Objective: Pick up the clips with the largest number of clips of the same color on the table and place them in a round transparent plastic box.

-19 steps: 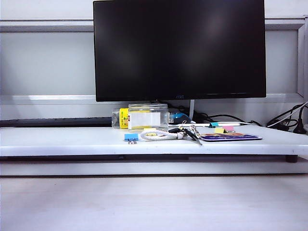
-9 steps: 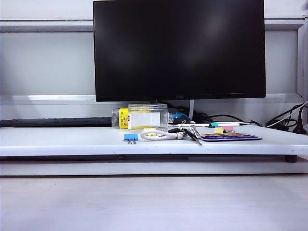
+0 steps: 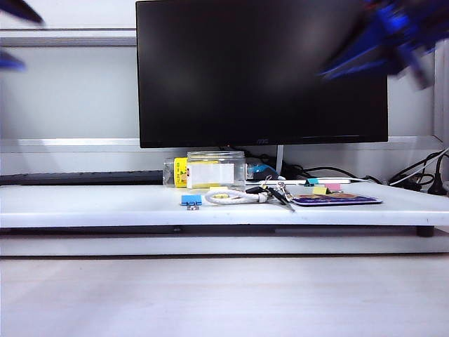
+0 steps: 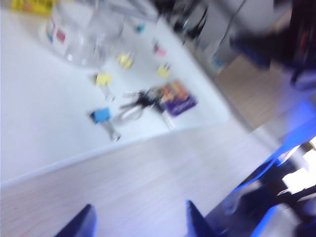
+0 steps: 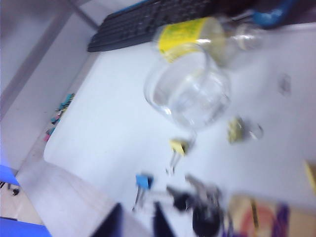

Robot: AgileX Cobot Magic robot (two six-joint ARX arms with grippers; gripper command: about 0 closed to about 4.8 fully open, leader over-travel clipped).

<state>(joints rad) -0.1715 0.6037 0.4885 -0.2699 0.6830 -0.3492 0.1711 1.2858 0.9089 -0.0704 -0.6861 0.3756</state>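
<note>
Exterior view. The white bench (image 3: 84,205) is carrying the round transparent plastic box (image 3: 215,170), which is standing upright below the black monitor (image 3: 261,70) and just in front of a smaller bottle with a yellow label (image 3: 177,172). A blue clip (image 3: 190,201) is lying in front of the box, beside a white cord and a bunch of keys (image 3: 270,193); further right, a teal clip (image 3: 311,182), one of the pale-yellow clips (image 3: 320,189) and a pink clip (image 3: 333,187) are sitting by a dark mat (image 3: 337,200). Both arms are showing only as blue-black blurs in the upper corners, well above the bench.

Left wrist view. The left tool (image 4: 140,219) is hanging over bare wood short of the bench, its two dark fingers (image 4: 79,224) standing wide apart with nothing between them. The box (image 4: 81,37) is lying beyond, with pale-yellow clips (image 4: 103,79) scattered next to it and the blue clip (image 4: 101,116) nearer the edge.

Right wrist view. The right tool (image 5: 136,222) is hovering over the bench edge, its fingers (image 5: 160,222) standing slightly apart and empty. The box (image 5: 187,94) is sitting ahead; one pale-yellow clip (image 5: 178,146) is lying near it, the blue clip (image 5: 144,181) nearer the tool.
</note>
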